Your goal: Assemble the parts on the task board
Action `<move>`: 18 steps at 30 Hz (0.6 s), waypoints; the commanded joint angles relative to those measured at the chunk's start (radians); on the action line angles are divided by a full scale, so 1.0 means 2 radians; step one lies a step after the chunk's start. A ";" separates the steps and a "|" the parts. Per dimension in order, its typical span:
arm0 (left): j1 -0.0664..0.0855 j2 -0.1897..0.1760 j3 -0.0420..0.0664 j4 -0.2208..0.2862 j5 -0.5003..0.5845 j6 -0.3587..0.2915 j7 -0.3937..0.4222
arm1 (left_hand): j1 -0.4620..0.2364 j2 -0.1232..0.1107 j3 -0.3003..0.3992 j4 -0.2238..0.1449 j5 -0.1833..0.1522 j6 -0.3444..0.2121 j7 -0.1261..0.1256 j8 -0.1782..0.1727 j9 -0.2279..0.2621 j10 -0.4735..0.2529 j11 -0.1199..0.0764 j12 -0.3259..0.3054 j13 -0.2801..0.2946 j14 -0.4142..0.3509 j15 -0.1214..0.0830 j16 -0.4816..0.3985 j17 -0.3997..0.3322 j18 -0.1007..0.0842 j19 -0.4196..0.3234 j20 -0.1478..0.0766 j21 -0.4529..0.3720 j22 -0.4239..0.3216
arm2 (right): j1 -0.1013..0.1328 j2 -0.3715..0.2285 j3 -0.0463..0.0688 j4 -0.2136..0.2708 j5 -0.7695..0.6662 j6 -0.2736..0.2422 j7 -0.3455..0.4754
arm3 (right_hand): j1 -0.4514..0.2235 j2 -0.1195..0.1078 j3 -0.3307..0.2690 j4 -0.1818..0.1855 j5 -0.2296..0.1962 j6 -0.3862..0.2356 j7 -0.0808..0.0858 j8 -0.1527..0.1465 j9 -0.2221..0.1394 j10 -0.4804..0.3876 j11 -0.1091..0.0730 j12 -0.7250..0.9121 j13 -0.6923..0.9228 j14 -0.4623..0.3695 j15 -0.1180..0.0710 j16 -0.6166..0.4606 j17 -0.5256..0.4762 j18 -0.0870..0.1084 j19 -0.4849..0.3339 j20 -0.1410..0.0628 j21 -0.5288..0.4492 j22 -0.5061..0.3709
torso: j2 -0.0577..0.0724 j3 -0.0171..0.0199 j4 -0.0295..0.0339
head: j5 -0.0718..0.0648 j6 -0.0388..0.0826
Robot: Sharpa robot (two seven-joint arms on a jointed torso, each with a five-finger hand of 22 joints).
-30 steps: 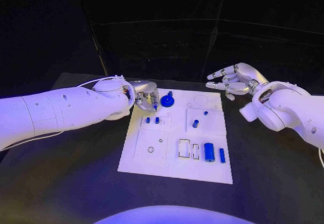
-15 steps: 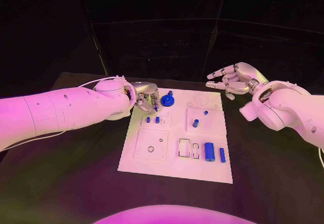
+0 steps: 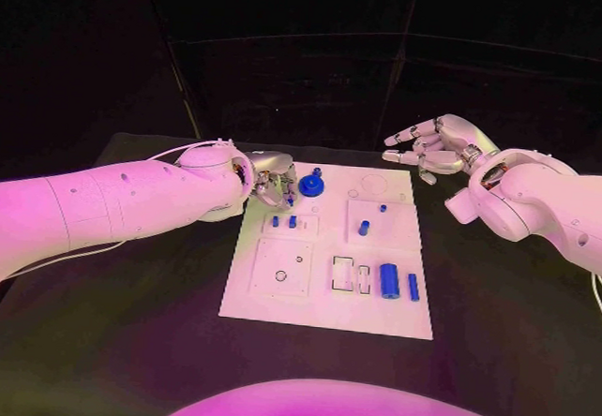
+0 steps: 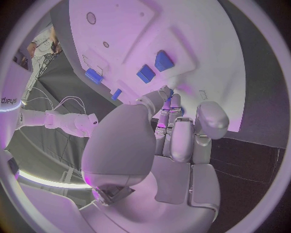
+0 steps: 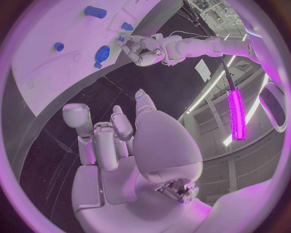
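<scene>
Left robot hand [image 3: 270,181] pinches a small blue peg [image 3: 287,196] at the white task board's [image 3: 296,306] far-left corner — unmoved since 1 s ago, insertion pending. Right robot hand [image 3: 433,145] released, off board.

Hidden at the far left corner
The left hand [image 3: 269,180] covers the task board [image 3: 326,308] corner; whatever its fingers [image 4: 171,108] pinch is too small to tell.

matt white task board [image 3: 326,303] lying on a matt black table [image 3: 132,331]; smooth blue plastic-looking parts [image 3: 389,281] showing; glossy metallic left hand [image 3: 271,180] and right hand [image 3: 433,145] gleaming.
</scene>
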 commanded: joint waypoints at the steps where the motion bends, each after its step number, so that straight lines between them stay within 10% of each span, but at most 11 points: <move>1: 0.000 0.002 0.000 -0.002 0.002 0.009 -0.009 | -0.005 0.000 0.003 0.000 0.001 0.003 0.001 -0.004 -0.001 0.003 0.000 -0.005 0.000 0.008 -0.003 -0.003 -0.001 -0.008 0.003 0.000 0.000 0.000 | 0.001 0.001 0.000 0.000 0.001 0.003 0.005 | 0.000 0.006 -0.004 0.000 0.002 0.000 0.002 0.002 0.000 -0.003 0.000 0.002 0.000 0.032 -0.001 -0.003 0.049 0.003 -0.001 0.000 -0.002 -0.001 | 0.000 0.0001 -0.0001 | -0.001 0.000; 18: 0.000 0.004 0.000 -0.004 0.003 0.015 -0.020 | -0.013 -0.008 0.009 -0.001 0.001 -0.025 0.008 -0.029 -0.013 0.003 0.005 -0.019 0.001 0.007 0.001 -0.002 -0.004 -0.010 0.005 0.003 0.008 0.010 | 0.001 0.000 0.000 0.000 0.001 0.003 0.005 | 0.000 0.006 -0.004 0.000 0.002 0.000 0.002 0.002 0.000 -0.003 0.000 0.002 0.000 0.032 -0.001 -0.003 0.049 0.003 -0.001 0.000 -0.002 -0.001 | 0.000 0.0001 0.0000 | -0.001 0.000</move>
